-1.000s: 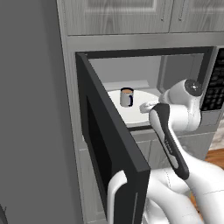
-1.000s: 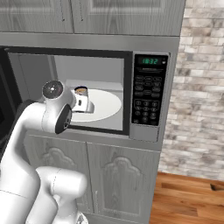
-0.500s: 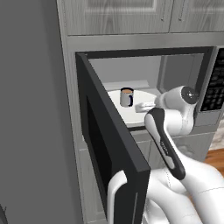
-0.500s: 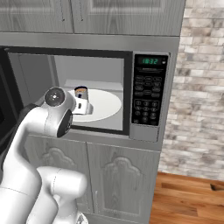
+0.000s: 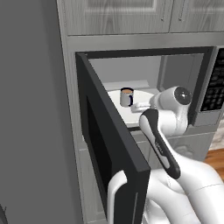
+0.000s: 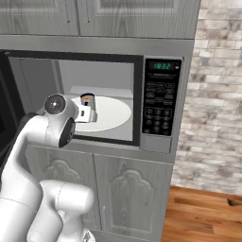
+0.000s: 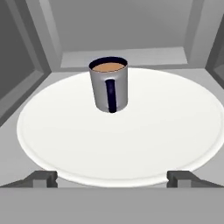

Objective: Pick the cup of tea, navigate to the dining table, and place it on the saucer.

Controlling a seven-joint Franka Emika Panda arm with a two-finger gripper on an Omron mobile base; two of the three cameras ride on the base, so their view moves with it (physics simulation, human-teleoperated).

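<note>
Microwave door (image 5: 111, 144) hangs swung wide open on my left, and past it my gripper (image 7: 112, 177) reaches into the microwave (image 6: 94, 101) cavity with its two dark fingertips (image 7: 41, 178) spread wide apart, holding nothing, low at the near edge of the large white plate (image 7: 175, 131). Cup of tea (image 7: 109, 84) stands upright on that plate, a little back and left of its middle, dark handle turned toward me and light brown liquid up near the dark rim, well clear of my gripper. Right of the cavity sits the dark keypad panel (image 6: 160, 101) with its green digits.
</note>
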